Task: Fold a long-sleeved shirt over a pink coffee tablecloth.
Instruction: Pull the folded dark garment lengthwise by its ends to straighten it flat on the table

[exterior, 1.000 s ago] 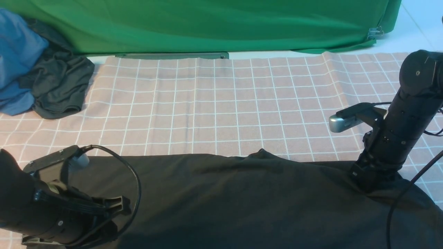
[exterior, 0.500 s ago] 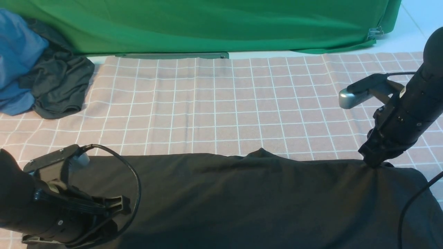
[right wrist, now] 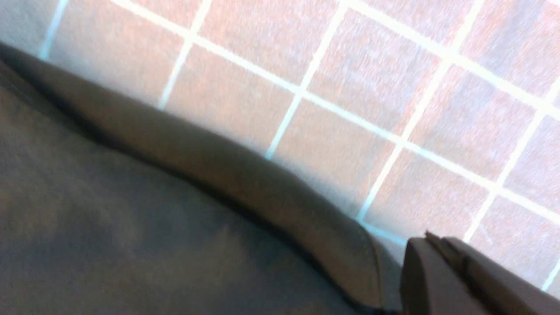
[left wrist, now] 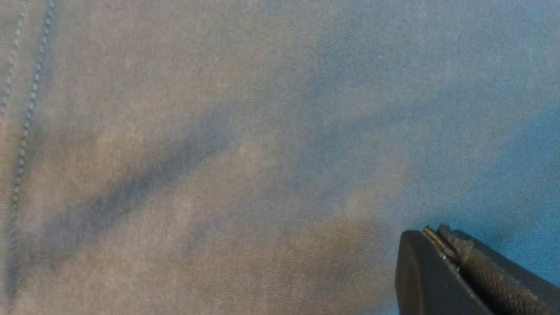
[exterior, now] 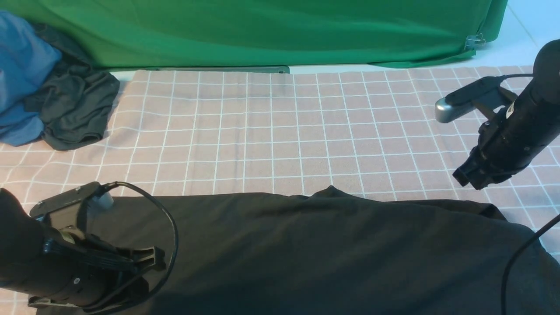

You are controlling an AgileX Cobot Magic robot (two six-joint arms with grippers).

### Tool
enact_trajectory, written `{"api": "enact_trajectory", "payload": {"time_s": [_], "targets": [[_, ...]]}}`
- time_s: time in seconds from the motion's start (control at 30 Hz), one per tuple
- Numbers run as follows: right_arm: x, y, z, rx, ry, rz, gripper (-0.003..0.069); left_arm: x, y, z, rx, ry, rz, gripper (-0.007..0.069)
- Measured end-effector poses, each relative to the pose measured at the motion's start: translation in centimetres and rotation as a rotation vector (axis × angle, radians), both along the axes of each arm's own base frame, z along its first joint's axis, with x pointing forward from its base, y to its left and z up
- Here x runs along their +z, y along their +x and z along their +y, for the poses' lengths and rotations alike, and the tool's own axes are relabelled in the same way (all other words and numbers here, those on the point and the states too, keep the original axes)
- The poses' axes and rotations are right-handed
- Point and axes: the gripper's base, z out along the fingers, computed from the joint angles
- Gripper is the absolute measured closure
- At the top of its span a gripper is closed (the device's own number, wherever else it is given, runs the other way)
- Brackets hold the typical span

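Observation:
The black long-sleeved shirt (exterior: 328,253) lies spread across the near part of the pink coffee tablecloth (exterior: 271,131); its print does not show. My left arm (exterior: 65,262) rests low over the shirt's left end. In the left wrist view the left gripper (left wrist: 431,232) is shut just above plain shirt fabric (left wrist: 218,131), nothing pinched. My right gripper (exterior: 470,177) hangs shut and empty above the bare tablecloth, a little beyond the shirt's far right corner. The right wrist view shows its tips (right wrist: 431,238) beside the shirt's folded edge (right wrist: 245,175) and the grid cloth (right wrist: 350,78).
A blue garment (exterior: 22,74) and a dark grey garment (exterior: 74,109) are piled at the back left. The green backdrop (exterior: 262,30) closes off the far side, with a metal clip (exterior: 474,41) at its right end. A black cable (exterior: 520,253) hangs over the shirt's right end.
My right gripper has lifted off the shirt's far right corner and drawn back and up over the tablecloth. The fabric there has settled flatter. The left arm has not moved.

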Motion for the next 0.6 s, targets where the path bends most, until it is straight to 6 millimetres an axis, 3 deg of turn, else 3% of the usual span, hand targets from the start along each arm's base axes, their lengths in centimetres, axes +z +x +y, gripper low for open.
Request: {"api": "enact_trajectory", "payload": {"time_s": [0.1,0.23,0.3,0.33,0.37,0.47,0.6], "targets": [[-0.1,-0.1,0.0,0.000,-0.002,0.018,0.0615,0.0,0.0,0.0,-0.001,0.000,0.000,0.0611],[-0.5,-0.4,0.1,0.023,-0.003,0.072,0.0456,0.0,0.1,0.0,-0.002,0.001,-0.007,0.0611],[-0.7,-0.4,0.1,0.028,0.006,0.082,0.0417,0.0,0.1,0.0,-0.002,0.001,-0.007,0.0611],[-1.1,-0.4,0.4,0.048,0.032,0.100,0.0344,0.0,0.1,0.0,-0.002,0.001,-0.007,0.0611],[-1.4,-0.4,0.6,0.061,0.046,0.110,0.0319,0.0,0.1,0.0,-0.002,0.001,-0.007,0.0611],[-2.4,-0.2,0.9,0.082,0.066,0.135,0.0300,0.0,0.1,0.0,-0.002,0.001,-0.007,0.0611],[-3.4,0.0,0.9,0.087,0.066,0.157,0.0330,0.0,0.1,0.0,-0.002,0.001,-0.007,0.0611]]}}
